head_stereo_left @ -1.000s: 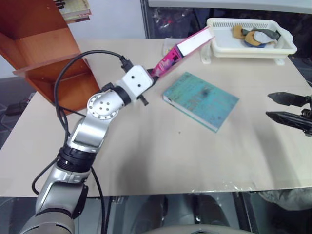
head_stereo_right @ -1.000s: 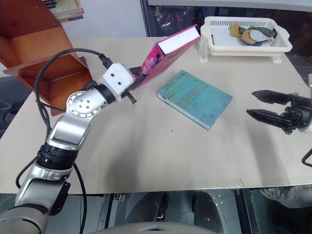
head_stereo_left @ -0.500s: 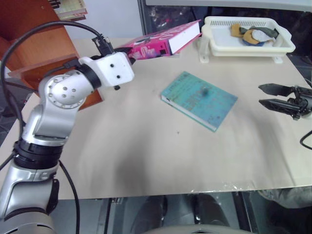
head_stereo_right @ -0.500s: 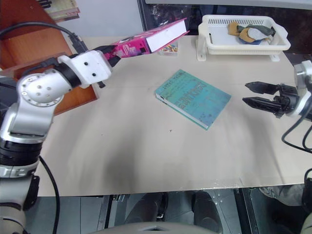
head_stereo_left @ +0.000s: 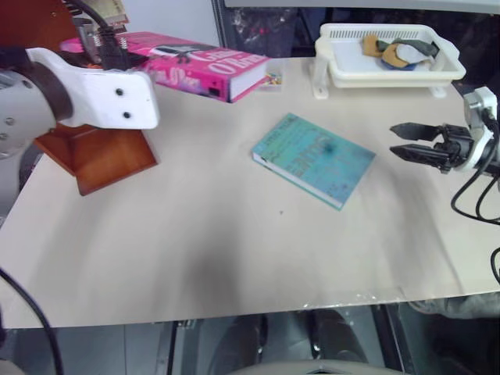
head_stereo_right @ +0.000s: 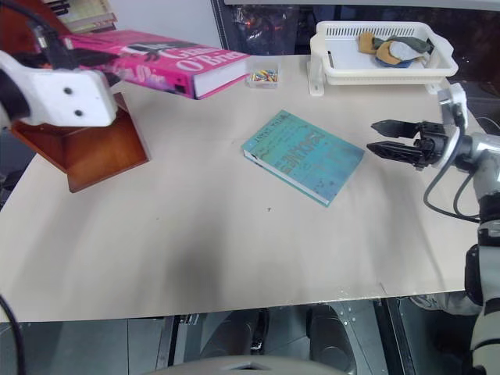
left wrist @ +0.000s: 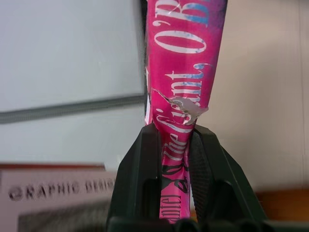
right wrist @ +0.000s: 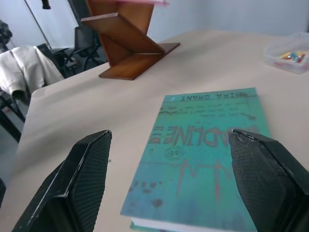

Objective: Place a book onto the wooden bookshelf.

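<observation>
The magenta-pink book hangs flat and level above the table's back left corner. My left gripper is shut on its spine end, just above the top of the wooden bookshelf. The shelf is reddish-brown slanted boards at the table's left edge, also seen from the side as the wooden bookshelf. My right gripper hovers open at the right, level and pointing left. Its black fingers stand wide apart facing the teal-green book, clear of it.
The teal-green book lies flat mid-table. A white basket holding cloths stands at the back right, and a small clear box of coloured bits sits beside it. A pale book rests on the shelf near my left gripper.
My left arm rose and swung left, rolling the pink book from tilted on edge to flat above the shelf. My right gripper moved in toward the teal-green book, still open.
</observation>
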Available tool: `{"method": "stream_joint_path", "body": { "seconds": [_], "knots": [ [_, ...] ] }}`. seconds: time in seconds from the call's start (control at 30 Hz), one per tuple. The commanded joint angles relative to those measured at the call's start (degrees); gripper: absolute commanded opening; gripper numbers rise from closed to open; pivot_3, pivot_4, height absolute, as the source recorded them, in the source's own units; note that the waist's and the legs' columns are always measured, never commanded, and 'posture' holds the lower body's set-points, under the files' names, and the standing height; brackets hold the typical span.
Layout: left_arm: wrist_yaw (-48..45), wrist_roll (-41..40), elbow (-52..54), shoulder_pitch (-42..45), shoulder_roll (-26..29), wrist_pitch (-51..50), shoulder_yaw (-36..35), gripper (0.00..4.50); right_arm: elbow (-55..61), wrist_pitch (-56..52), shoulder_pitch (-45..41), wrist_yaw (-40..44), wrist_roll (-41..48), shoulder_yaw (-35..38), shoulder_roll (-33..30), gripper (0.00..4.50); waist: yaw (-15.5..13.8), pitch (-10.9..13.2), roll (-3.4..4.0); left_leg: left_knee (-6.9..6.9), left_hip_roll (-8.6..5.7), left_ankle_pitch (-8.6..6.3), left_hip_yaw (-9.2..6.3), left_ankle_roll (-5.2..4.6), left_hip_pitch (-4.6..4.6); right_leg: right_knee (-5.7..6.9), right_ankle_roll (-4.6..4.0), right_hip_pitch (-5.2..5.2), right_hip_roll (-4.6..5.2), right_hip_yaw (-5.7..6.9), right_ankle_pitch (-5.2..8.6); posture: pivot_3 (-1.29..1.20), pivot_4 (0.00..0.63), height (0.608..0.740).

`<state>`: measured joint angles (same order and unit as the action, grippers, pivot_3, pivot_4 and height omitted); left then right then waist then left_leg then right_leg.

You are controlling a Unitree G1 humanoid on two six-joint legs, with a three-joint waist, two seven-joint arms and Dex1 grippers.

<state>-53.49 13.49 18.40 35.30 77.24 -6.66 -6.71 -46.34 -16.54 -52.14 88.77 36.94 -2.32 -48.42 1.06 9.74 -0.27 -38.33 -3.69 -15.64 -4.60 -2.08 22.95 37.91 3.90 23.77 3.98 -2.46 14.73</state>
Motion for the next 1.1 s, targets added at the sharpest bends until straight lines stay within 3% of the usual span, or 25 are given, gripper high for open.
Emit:
{"method": "stream_joint_path", "body": {
  "seconds": [0.03, 0.17, 0.3, 0.73, 1.1],
  "knots": [
    [-2.2, 1.1, -2.2, -0.9, 4.4, -0.5, -4.6, 0.42, -1.7, 2.7, -3.5, 3.7, 0.8, -0.9, -0.2, 3.93, -0.1, 0.0, 0.0, -0.01, 0.0, 0.0, -0.02, 0.0, 0.01, 0.01, 0.0, 0.0, 0.0, 0.03, 0.0, 0.0, 0.15, 0.74],
    [-2.8, 2.8, -4.8, -1.4, 7.6, -2.1, -4.6, 0.42, -3.4, 3.7, -4.9, 3.7, 0.9, -2.2, 0.2, 3.93, -0.1, 0.1, 0.03, -0.01, 0.0, 0.0, -0.04, 0.0, 0.02, -0.01, 0.0, 0.0, -0.05, 0.06, 0.0, 0.0, 0.15, 0.74],
    [-3.8, 5.5, -6.3, -0.7, 9.5, -11.4, -2.8, 0.42, -4.7, 4.4, -5.9, 3.7, 0.9, -2.9, 0.4, 3.93, 0.1, 0.1, 0.04, -0.01, 0.0, 0.0, -0.02, -0.01, 0.02, 0.03, 0.0, 0.0, -0.26, 0.03, 0.0, 0.0, 0.15, 0.74],
    [-2.6, 12.1, -7.0, 4.9, 4.1, -26.4, 6.9, 0.42, -6.7, 6.3, -7.3, 3.7, 0.3, -2.3, 0.6, 3.93, 0.2, 0.1, 0.06, -0.04, 0.01, 0.0, -0.02, -0.01, 0.02, 0.07, 0.01, 0.01, -0.32, 0.03, 0.0, 0.0, 0.15, 0.74],
    [-0.2, 12.3, -8.6, 1.3, 2.2, -29.8, 5.6, 0.42, -11.3, 8.7, -11.4, 3.7, -2.1, -2.9, 2.5, 3.93, 1.4, 0.2, 0.05, -0.04, 0.02, 0.0, 0.01, 0.0, 0.03, 0.11, 0.0, 0.09, -0.3, -0.03, 0.0, 0.0, 0.15, 0.74]
  ]
}}
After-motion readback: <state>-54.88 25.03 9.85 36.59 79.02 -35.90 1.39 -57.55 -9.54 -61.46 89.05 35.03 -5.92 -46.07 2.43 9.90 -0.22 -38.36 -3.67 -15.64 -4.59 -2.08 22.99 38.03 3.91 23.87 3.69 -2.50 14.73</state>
